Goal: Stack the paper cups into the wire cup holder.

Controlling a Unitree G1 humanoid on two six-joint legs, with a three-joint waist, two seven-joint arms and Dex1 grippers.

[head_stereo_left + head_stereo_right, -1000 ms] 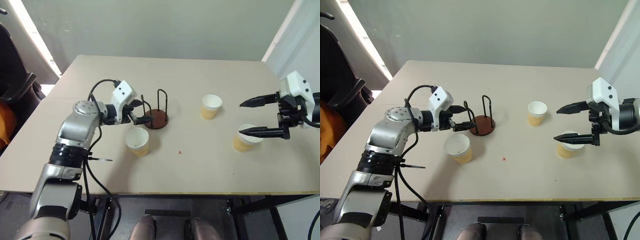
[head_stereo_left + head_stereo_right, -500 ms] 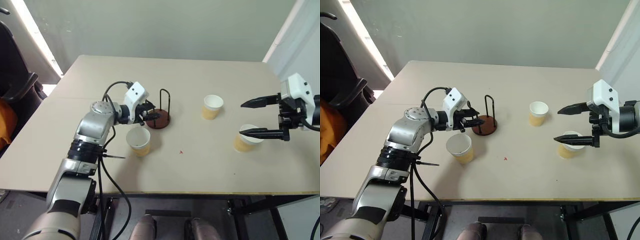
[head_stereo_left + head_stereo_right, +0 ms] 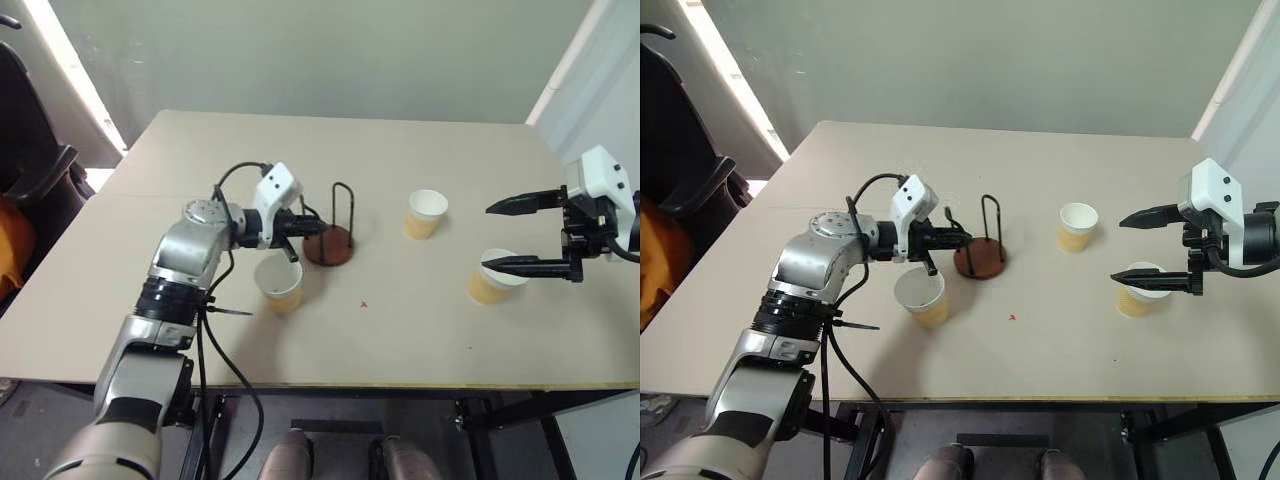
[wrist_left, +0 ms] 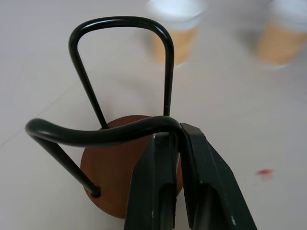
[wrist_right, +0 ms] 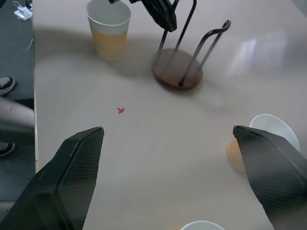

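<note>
Fingers of the left tool (image 4: pixel 184 136) are pinched together on the near wire loop of the wire cup holder (image 3: pixel 329 244), clamping the thin black wire right at their tips. The wrist view shows it plainly: the bent wire runs across both black fingers (image 4: pixel 158 182), and the holder's reddish-brown disc sits just under them on the counter (image 3: pixel 400 330). The holder's other loop stands upright just beyond the left tool's tips.

Just beside that tool, on its near side, stands one paper cup (image 3: pixel 278 283), upright, mouth open to the camera, almost under the wrist. A second paper cup (image 3: pixel 424 214) stands upright well past the holder, between the two tools.

Over on the other side, the right tool (image 3: pixel 518 235) hangs with its fingers spread wide, gripping nothing. The third paper cup (image 3: pixel 492 279) sits upright below its lower finger; whether that finger touches the rim I cannot tell. From the right wrist view the two spread fingers frame the holder, a small red mark (image 5: pixel 120 110) on the counter, and the cup by the left tool.
</note>
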